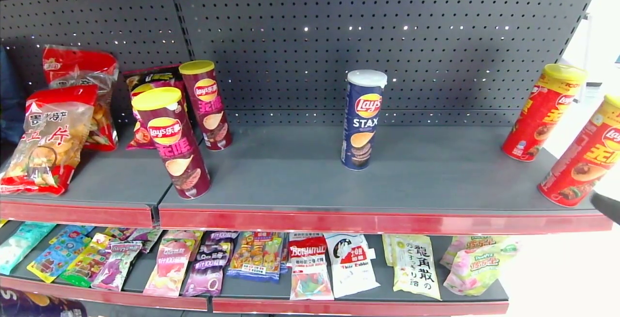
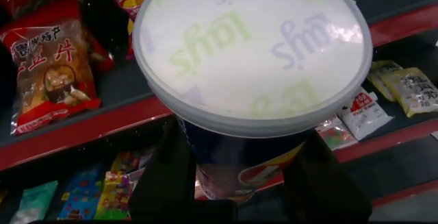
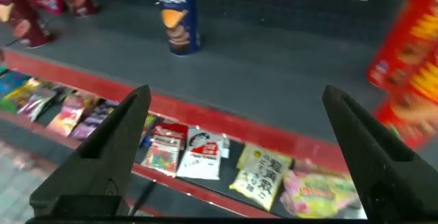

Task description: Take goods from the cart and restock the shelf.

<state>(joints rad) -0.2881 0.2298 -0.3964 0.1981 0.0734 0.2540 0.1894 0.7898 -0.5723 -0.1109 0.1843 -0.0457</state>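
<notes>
My left gripper is shut on a blue chip can with a white lid, its dark fingers pressing on both sides of the can's body. It hangs in front of the shelf's red front edge. My right gripper is open with nothing between its fingers, in front of the upper shelf. On that grey shelf a matching blue can stands upright in the middle.
Two maroon cans and red snack bags stand at the shelf's left, two red cans at its right. Bare shelf lies on both sides of the blue can. The lower shelf holds several flat candy packets.
</notes>
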